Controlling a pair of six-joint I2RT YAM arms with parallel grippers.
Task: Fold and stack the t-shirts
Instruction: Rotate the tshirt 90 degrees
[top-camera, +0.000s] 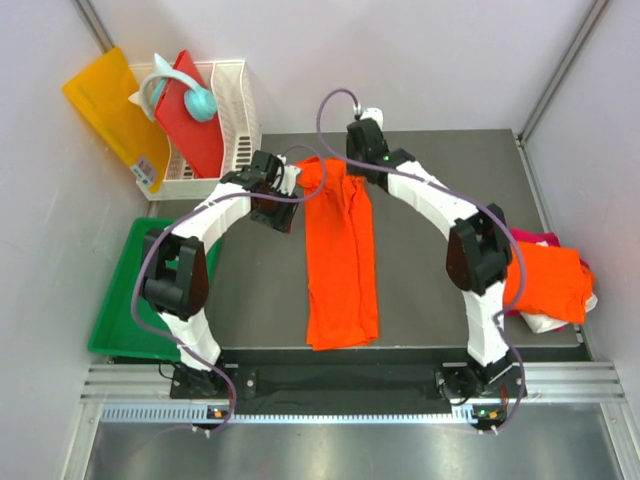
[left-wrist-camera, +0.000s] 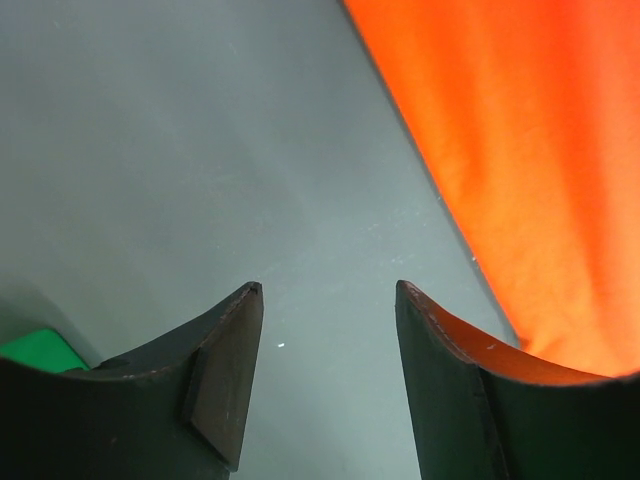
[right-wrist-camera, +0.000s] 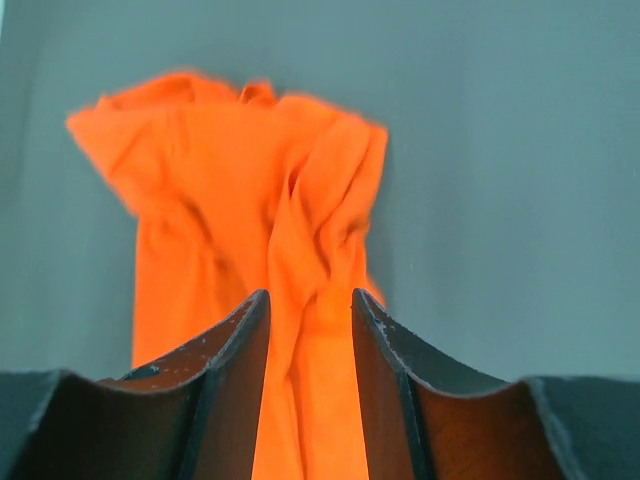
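Note:
One bright orange t-shirt (top-camera: 340, 262) lies as a long narrow strip down the middle of the dark table, rumpled at its far end (right-wrist-camera: 250, 170). My left gripper (top-camera: 274, 205) hovers just left of that far end, open, with only bare table between its fingers (left-wrist-camera: 328, 290) and the orange cloth (left-wrist-camera: 520, 150) off to its right. My right gripper (top-camera: 366, 150) is over the shirt's far right corner, jaws apart (right-wrist-camera: 310, 295), with a ridge of orange cloth running under the gap. At the right edge, another orange t-shirt (top-camera: 545, 280) lies folded on a magenta-pink one (top-camera: 538, 238).
A white basket (top-camera: 238, 100) at the back left holds a red board (top-camera: 197, 130) and a teal object (top-camera: 195, 98). A yellow-orange sheet (top-camera: 108, 108) leans beside it. A green tray (top-camera: 125, 300) sits off the table's left side. White cloth (top-camera: 545, 322) shows under the right stack.

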